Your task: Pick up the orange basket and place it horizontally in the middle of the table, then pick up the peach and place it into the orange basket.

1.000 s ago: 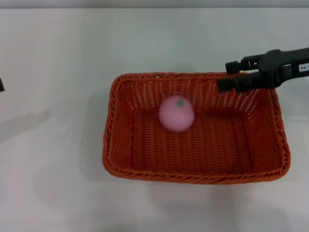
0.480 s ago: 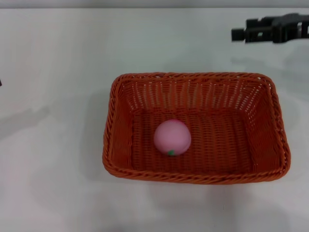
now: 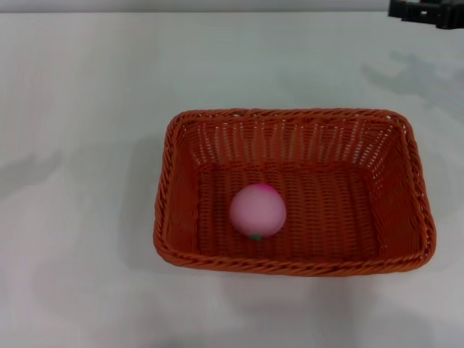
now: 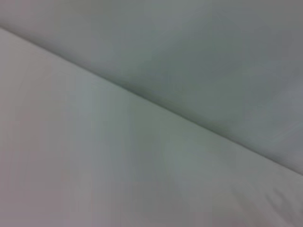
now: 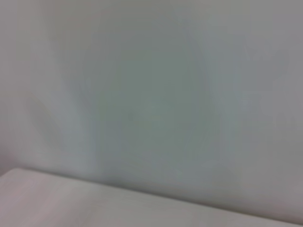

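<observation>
Now the peach (image 3: 257,211) sat inside the orange basket (image 3: 293,264) in the middle of the table (image 3: 87,109), so nothing seemed left, and the right gripper (image 3: 428,11) held nothing.

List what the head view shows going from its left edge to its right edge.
Bare table → peach, lying inside the orange basket → right tool at the far right corner.

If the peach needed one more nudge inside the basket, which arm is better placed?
Probably the right. Only the right gripper shows, at the table's far right edge; the left arm is out of view. The peach already lies in the orange basket.
</observation>
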Motion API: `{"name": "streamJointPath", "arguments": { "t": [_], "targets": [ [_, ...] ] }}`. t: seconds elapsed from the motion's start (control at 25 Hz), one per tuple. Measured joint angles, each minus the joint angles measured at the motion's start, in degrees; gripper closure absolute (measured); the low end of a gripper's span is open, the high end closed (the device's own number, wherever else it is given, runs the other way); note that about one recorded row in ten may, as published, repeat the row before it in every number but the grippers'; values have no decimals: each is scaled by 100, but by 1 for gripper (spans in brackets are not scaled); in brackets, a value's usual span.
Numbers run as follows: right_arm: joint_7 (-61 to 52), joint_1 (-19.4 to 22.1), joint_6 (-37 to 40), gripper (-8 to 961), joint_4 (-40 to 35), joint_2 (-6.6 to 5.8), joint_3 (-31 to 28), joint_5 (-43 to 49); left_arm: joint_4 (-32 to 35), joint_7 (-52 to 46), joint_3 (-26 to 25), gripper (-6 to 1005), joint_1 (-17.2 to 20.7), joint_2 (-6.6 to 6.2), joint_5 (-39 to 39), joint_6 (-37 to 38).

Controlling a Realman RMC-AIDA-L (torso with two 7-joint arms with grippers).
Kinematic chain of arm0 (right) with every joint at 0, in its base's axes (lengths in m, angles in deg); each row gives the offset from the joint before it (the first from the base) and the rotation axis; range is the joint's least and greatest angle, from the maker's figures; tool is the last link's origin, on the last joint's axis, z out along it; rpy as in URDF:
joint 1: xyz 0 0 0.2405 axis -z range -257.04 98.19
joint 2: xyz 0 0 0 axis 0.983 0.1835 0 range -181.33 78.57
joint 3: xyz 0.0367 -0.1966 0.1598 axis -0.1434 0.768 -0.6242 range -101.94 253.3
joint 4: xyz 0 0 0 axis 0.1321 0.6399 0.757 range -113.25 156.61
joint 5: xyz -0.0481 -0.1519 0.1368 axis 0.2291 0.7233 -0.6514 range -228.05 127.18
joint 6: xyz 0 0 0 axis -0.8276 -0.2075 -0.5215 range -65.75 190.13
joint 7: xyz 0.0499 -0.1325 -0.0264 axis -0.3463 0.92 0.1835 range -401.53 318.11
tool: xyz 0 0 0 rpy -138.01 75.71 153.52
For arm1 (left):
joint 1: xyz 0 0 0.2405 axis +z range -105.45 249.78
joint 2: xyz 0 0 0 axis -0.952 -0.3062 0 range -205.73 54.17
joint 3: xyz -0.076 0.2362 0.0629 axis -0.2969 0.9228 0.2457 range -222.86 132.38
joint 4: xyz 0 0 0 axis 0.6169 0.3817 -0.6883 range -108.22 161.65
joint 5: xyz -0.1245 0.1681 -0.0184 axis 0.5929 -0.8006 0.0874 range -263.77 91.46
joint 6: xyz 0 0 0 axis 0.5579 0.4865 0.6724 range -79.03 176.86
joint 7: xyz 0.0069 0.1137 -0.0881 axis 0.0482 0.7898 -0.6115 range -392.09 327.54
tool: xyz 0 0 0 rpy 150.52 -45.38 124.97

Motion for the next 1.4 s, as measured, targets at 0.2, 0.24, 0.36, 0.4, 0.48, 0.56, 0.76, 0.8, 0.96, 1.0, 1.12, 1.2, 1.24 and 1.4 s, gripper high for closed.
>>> {"name": "streamJointPath", "arguments": {
  "t": [0.2,0.24,0.36,0.4,0.48,0.56,0.76,0.8,0.96,1.0,1.12,1.2,1.24,1.4],
  "targets": [
    [333,51,731,93,124,102,-121,-14,182,384,-3,522,88,17,82,478],
    [404,61,917,93,163,115,-122,-31,281,483,-3,522,100,19,132,598],
    [647,71,1352,94,344,122,-121,-152,548,767,-3,522,106,21,278,873],
    [769,70,1501,94,415,121,-115,-223,631,881,-3,522,106,19,317,973],
    [1221,68,1870,95,619,124,-90,-533,750,1094,-3,522,111,19,357,1174],
    [1412,71,1977,95,717,127,-96,-718,862,1340,-3,522,128,23,432,1400],
    [2111,117,2494,97,1140,119,-124,-1549,1651,2400,-3,522,237,30,1213,2049],
    [2250,135,2622,99,1210,118,-125,-1675,1651,2400,-3,522,237,30,1213,2049],
    [2906,145,3055,105,1570,120,-126,-2167,2454,3522,-3,522,284,34,1904,2571],
    [3121,138,3126,106,1673,122,-126,-2339,2574,3646,-3,522,288,35,1997,2634],
    [4131,117,3196,111,2067,127,-131,-3141,3142,4392,-3,522,296,40,2562,2894],
    [4845,111,3156,144,2336,128,-135,-3743,3453,4835,-2,522,292,39,2880,2985],
    [5136,107,3136,175,2452,129,-136,-4014,3620,5080,-3,522,288,38,3052,3041],
    [6106,72,2994,302,2870,130,-136,-4877,4209,6051,-1,522,281,36,3655,3278]
  ]
}}
